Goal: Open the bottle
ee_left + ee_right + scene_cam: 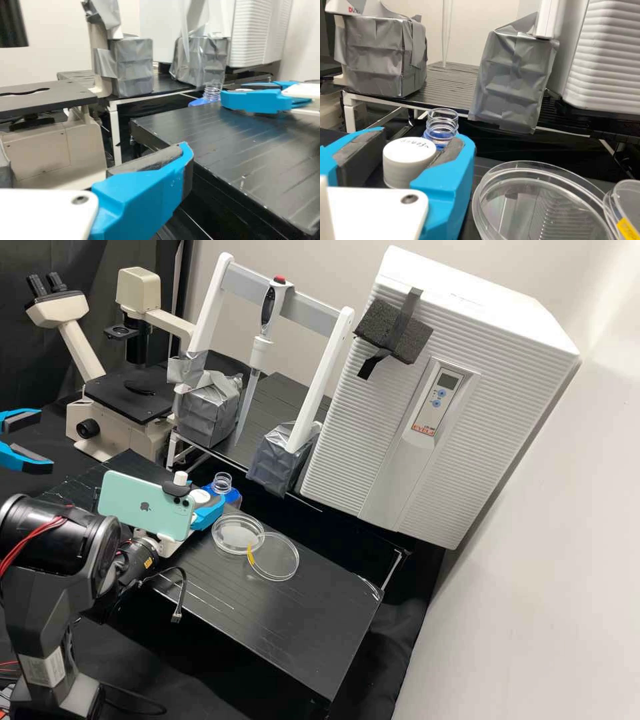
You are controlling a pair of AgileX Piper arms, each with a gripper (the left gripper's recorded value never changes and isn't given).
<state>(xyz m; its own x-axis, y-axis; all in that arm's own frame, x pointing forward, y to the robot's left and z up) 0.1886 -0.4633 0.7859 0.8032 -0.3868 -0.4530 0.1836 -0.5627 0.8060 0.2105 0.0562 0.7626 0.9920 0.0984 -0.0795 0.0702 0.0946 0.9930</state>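
A small clear bottle (224, 484) with blue liquid stands on the raised black platform (287, 613), its threaded neck uncapped (442, 123). My right gripper (203, 501) sits just in front of it, shut on the white cap (406, 148), which is off the bottle and about level with its neck. From the left wrist view the bottle (212, 93) shows far off, beside the right arm's blue finger (255, 100). My left gripper (17, 439) hangs open at the far left, off the platform, with nothing between its fingers (145, 190).
Two clear petri dishes (238, 533) (275, 557) lie just right of the right gripper. Behind the bottle stand a pipette (257, 367) on a white frame with grey-taped feet (512, 75), a microscope (113, 393) and a large white machine (440, 393).
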